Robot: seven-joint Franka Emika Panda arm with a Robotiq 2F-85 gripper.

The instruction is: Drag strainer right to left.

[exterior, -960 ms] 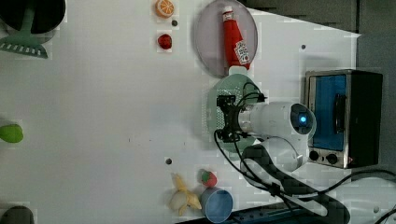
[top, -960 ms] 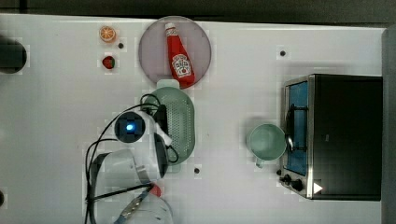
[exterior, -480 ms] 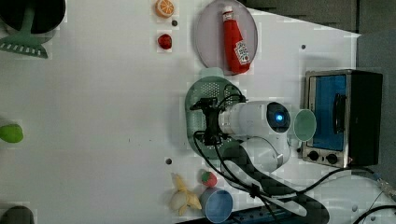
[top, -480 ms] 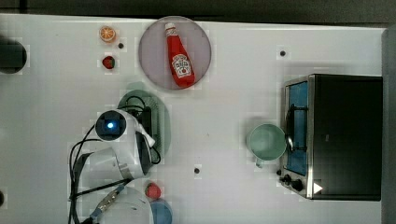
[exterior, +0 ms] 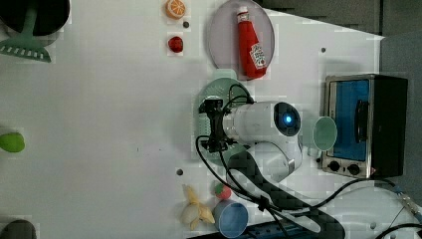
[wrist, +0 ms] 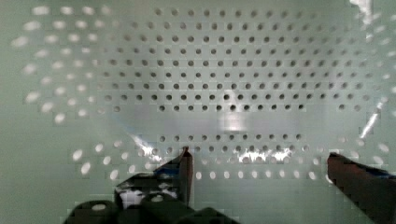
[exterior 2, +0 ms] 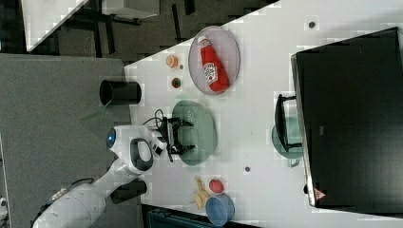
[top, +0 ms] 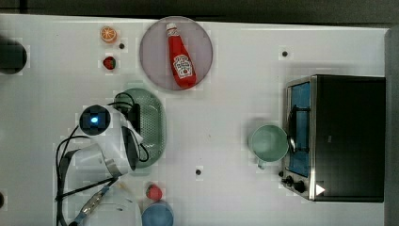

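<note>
Reaching down into the pale green strainer [top: 153,125], the robot's gripper [exterior 2: 181,135] has its fingers spread wide and grasps nothing; in the wrist view the two dark fingertips [wrist: 184,163] sit just over the perforated bottom. The strainer lies left of the table's middle in the top view, directly below a round grey plate [top: 202,56] that carries a red ketchup bottle [top: 179,56] lying on its side. An orange slice [top: 108,34] and a strawberry [top: 109,62] sit to the top view's left of the plate. A mint-green mug [top: 268,143] stands well apart on the top view's right, just beside a black toaster oven [top: 346,136] with a blue-lit door. A blue cup [top: 157,215] and a small red fruit [top: 154,192] rest at the near edge by the arm's base; the left view adds a banana [exterior: 195,211] there. Black cables loop over the arm. The white table [top: 226,108] bears small dark holes; dark floor surrounds it in the right view.
</note>
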